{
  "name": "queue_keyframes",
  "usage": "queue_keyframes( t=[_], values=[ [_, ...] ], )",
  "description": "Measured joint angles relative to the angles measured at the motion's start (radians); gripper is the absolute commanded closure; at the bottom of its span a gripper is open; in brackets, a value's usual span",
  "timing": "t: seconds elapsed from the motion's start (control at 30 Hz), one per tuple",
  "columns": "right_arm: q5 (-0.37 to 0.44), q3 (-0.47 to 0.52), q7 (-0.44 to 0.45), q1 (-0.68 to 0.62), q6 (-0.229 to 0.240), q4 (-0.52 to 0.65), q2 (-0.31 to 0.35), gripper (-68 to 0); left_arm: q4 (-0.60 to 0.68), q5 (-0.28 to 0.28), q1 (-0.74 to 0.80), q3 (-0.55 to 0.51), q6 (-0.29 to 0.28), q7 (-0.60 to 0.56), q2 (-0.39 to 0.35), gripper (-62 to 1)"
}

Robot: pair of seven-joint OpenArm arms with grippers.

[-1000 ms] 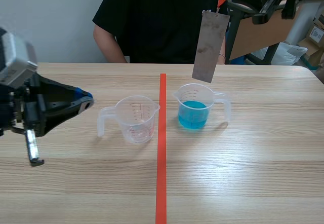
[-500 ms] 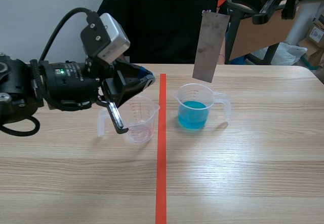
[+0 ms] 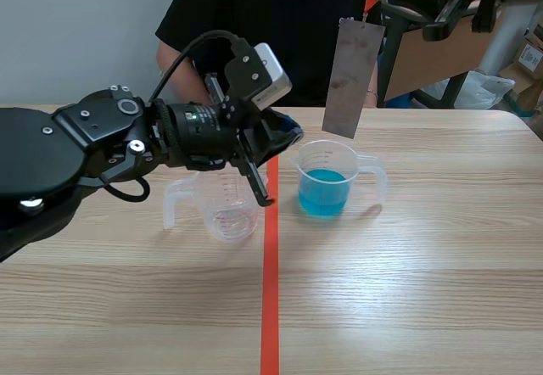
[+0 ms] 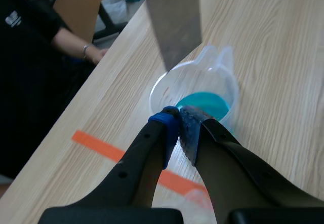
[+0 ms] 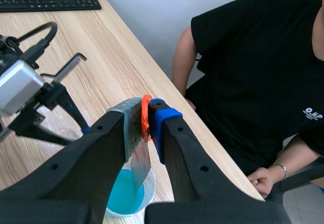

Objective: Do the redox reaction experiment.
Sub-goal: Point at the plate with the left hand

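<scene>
As the left jaws, clenched empty, have swung up to the blue-liquid beaker, the right jaws' grasped metal strip seems ready for dipping.

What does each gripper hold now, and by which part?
The right gripper holds the metal plate by its top end, so the plate hangs above the cup of blue liquid. The left gripper is shut and holds nothing.

Bright, even light casts a faint soft shadow beside the blue-filled cup on the table.
</scene>
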Motion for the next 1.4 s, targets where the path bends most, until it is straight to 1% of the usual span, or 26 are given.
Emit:
queue_keyframes(
  t=[0.07,0.13,0.2,0.3,0.43,0.53,0.6,0.7,0.73,1.4],
  values=[
    [0.000,0.000,0.000,0.000,0.000,0.000,0.000,-1.6,-0.014,0.000,-0.016,0.018,0.005,-0.013,0.016,-4.0],
    [0.000,0.000,0.000,0.000,0.000,0.000,0.000,-1.6,-0.043,-0.001,-0.032,0.032,0.041,-0.024,0.034,-4.0],
    [0.000,0.000,0.000,0.000,0.000,0.000,0.000,-1.6,-0.083,-0.002,-0.050,0.045,0.061,-0.032,0.049,-4.0],
    [0.000,0.000,0.000,0.000,0.000,0.000,0.000,-1.5,-0.154,-0.002,-0.077,0.067,0.061,-0.053,0.072,-4.0],
    [0.000,0.000,0.000,0.000,0.000,0.000,0.000,-1.6,-0.221,-0.002,-0.090,0.070,0.063,-0.095,0.098,-4.0],
    [0.000,0.000,0.000,0.000,0.000,0.000,0.000,-1.6,-0.246,-0.002,-0.090,0.070,0.089,-0.124,0.101,-4.0],
    [0.000,0.000,0.000,0.000,0.000,0.000,0.000,-1.6,-0.256,-0.003,-0.091,0.070,0.113,-0.129,0.102,-4.0],
    [0.000,0.000,0.000,0.000,0.000,0.000,0.000,-1.6,-0.270,-0.003,-0.099,0.070,0.116,-0.129,0.104,-4.0],
    [0.000,0.000,0.000,0.000,0.000,0.000,0.000,-1.6,-0.270,-0.003,-0.101,0.070,0.125,-0.129,0.104,-4.0],
    [0.000,0.000,0.000,0.000,0.000,0.000,0.000,-1.6,-0.270,-0.004,-0.104,0.070,0.124,-0.130,0.104,-4.0]
  ],
)
